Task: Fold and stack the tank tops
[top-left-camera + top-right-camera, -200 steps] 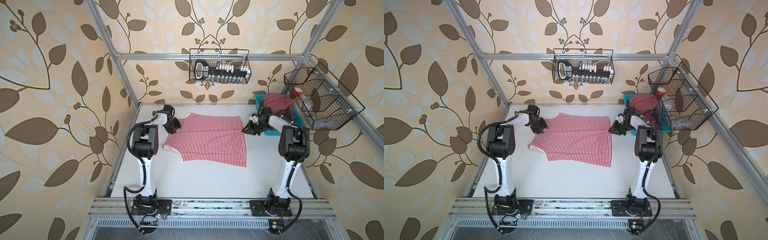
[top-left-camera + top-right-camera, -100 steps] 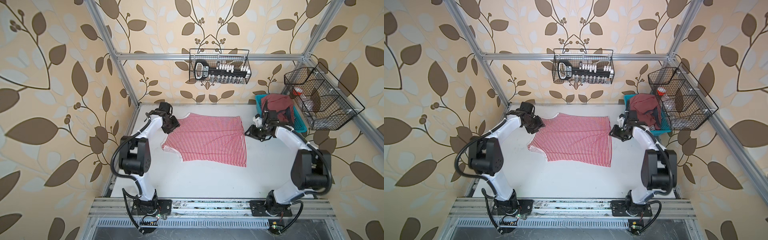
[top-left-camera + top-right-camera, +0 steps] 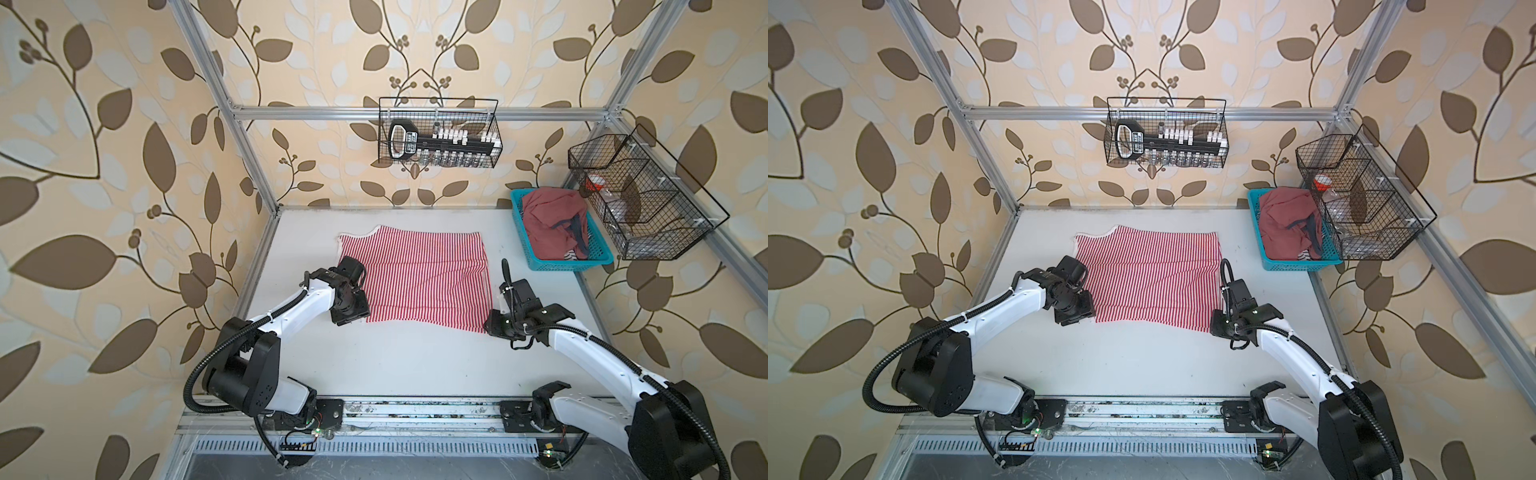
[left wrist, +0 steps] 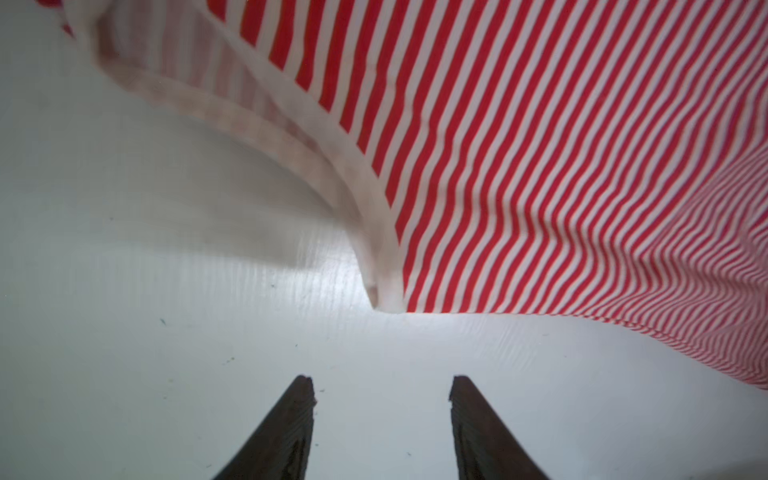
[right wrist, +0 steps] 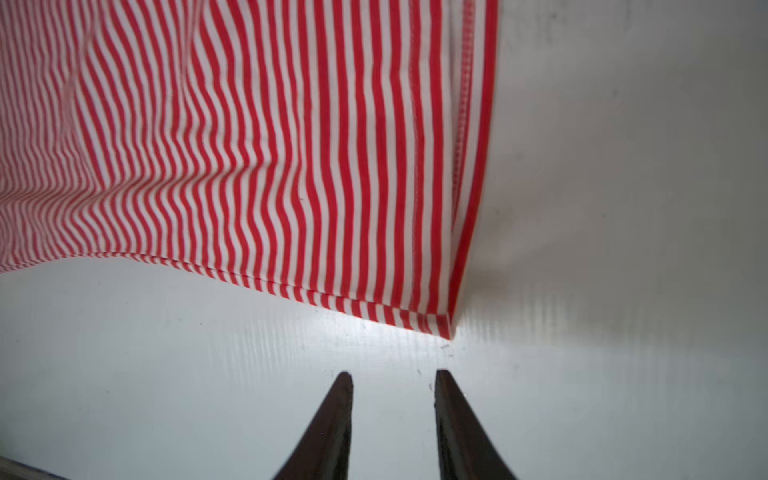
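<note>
The striped top [image 3: 415,278] lies flat on the desk [image 3: 395,365], between the two arms. The left fingers [image 4: 301,399] are apart and hold nothing. An armhole corner of the top sits just ahead of them. The right fingers [image 5: 340,395] are apart too, but not as wide, and they hold nothing. A hem corner of the top sits just ahead of them, a bit to one side.

It looks like the arms are getting ready to grab these two corners for a fold. Next, each pair of fingers needs to go low, slide forward, and pinch both layers of cloth.

The red top [image 3: 548,224] is bunched up in the blue basket [image 3: 536,259], well away from the right fingers. It is not folded yet. The back wire basket [image 3: 438,133] holds black and white things. The side wire basket [image 3: 648,203] holds something with a red cap, too small to name.
</note>
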You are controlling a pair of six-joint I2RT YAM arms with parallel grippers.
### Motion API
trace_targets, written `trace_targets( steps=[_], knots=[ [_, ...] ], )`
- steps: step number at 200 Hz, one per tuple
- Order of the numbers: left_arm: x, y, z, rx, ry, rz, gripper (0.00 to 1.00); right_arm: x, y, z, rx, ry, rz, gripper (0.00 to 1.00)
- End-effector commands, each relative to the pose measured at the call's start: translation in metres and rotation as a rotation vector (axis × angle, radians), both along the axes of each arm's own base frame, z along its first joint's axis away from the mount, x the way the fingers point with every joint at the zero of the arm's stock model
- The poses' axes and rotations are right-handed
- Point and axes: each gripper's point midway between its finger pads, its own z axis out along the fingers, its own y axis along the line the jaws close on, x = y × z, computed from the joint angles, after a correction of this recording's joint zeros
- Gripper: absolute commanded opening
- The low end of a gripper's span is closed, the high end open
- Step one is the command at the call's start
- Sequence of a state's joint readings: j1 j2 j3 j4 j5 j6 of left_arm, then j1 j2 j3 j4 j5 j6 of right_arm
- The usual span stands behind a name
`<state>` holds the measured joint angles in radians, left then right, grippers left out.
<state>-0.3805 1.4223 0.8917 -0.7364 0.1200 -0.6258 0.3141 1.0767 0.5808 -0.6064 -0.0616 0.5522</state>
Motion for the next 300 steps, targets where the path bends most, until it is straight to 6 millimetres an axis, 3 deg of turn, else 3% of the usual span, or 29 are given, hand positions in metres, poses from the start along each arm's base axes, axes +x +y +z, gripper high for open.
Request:
trace_targets(
  steps=[1, 27, 32, 81, 164, 237, 300],
  knots=[
    [0.006, 0.000, 0.001, 0.009, -0.044, 0.019, 0.55, 0.000, -0.008, 0.000, -0.003, -0.031, -0.082, 0.32],
    [0.012, 0.000, -0.002, 0.018, -0.050, 0.023, 0.55, -0.002, -0.005, -0.005, 0.028, -0.017, -0.090, 0.32],
    [0.011, 0.001, -0.010, 0.034, -0.022, 0.024, 0.55, -0.002, -0.005, -0.006, 0.032, -0.017, -0.092, 0.32],
    [0.016, 0.008, -0.022, 0.084, -0.017, 0.048, 0.55, -0.001, -0.010, -0.016, 0.062, 0.009, -0.101, 0.45],
    [0.022, 0.002, -0.037, 0.074, 0.016, 0.071, 0.55, 0.004, -0.006, -0.028, 0.098, 0.035, -0.097, 0.44],
    [0.022, 0.002, -0.053, 0.082, 0.046, 0.087, 0.49, 0.004, -0.008, -0.043, 0.082, 0.064, -0.109, 0.44],
    [0.019, 0.001, -0.059, 0.080, 0.066, 0.077, 0.34, 0.007, -0.012, -0.050, 0.066, 0.072, -0.137, 0.43]
  ],
)
